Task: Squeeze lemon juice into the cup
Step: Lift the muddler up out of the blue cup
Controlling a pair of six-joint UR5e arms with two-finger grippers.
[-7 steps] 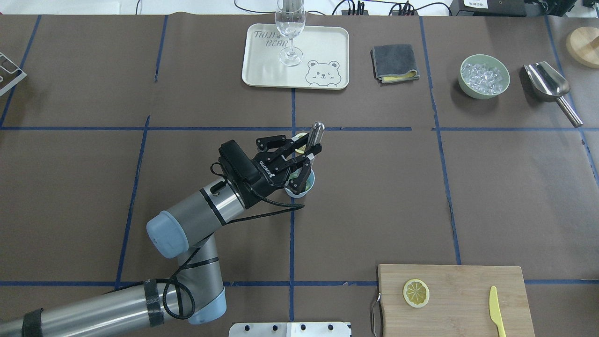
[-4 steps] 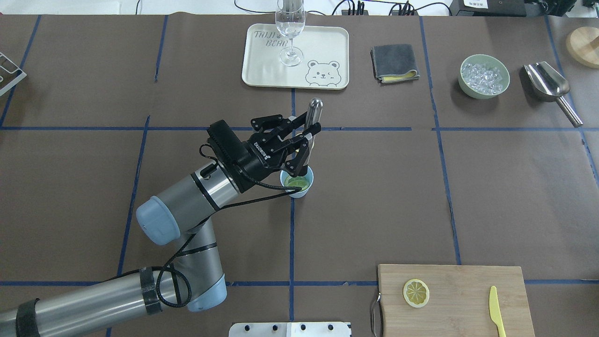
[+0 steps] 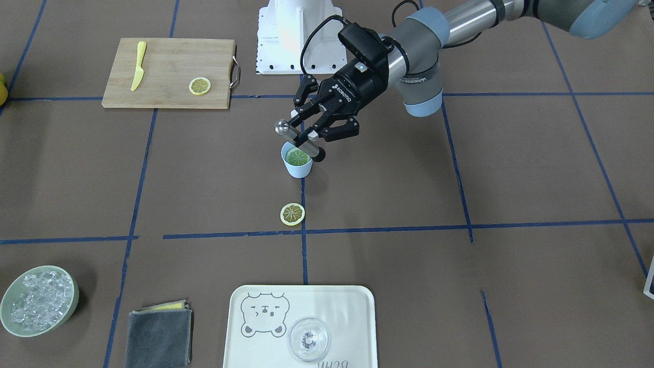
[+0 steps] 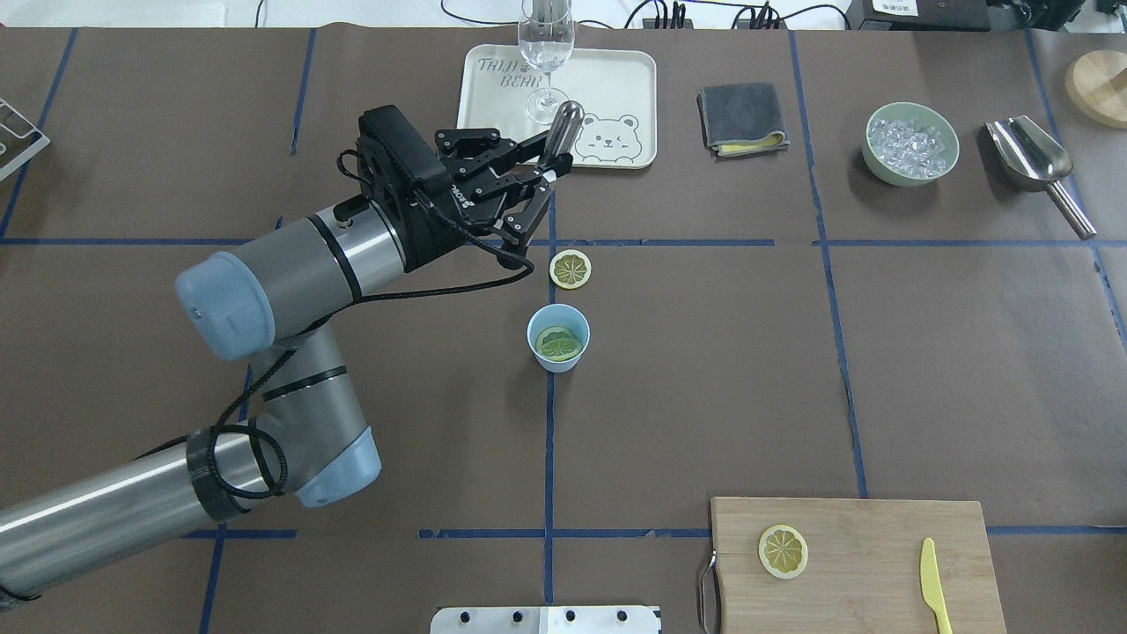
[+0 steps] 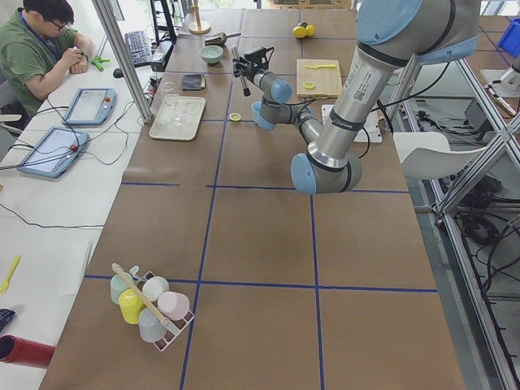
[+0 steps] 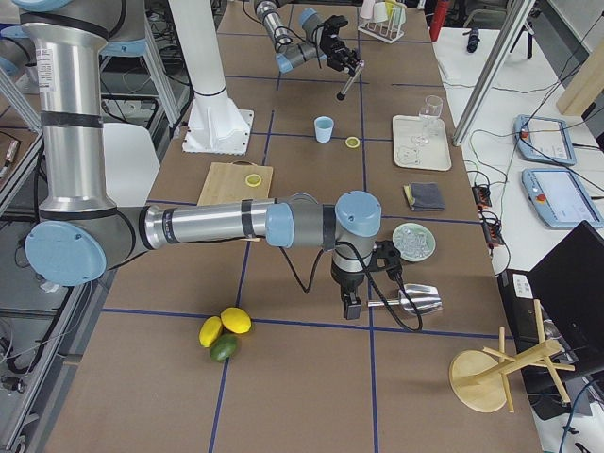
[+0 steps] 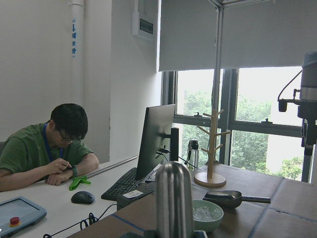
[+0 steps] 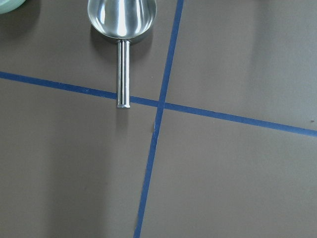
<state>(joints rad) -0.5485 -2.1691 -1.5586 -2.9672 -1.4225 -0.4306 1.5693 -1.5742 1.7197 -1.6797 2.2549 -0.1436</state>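
The rounded steel rod (image 7: 173,198) in the left gripper (image 4: 546,169) is running off the wrist view's lower edge. The right gripper (image 6: 351,310) is showing too small to judge its jaws.

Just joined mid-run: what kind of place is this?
Probably a robotics lab in an office, not a kitchen: brown paper-covered table gridded with blue tape, green-shirted man at a white side desk, black computer monitor by large windows.
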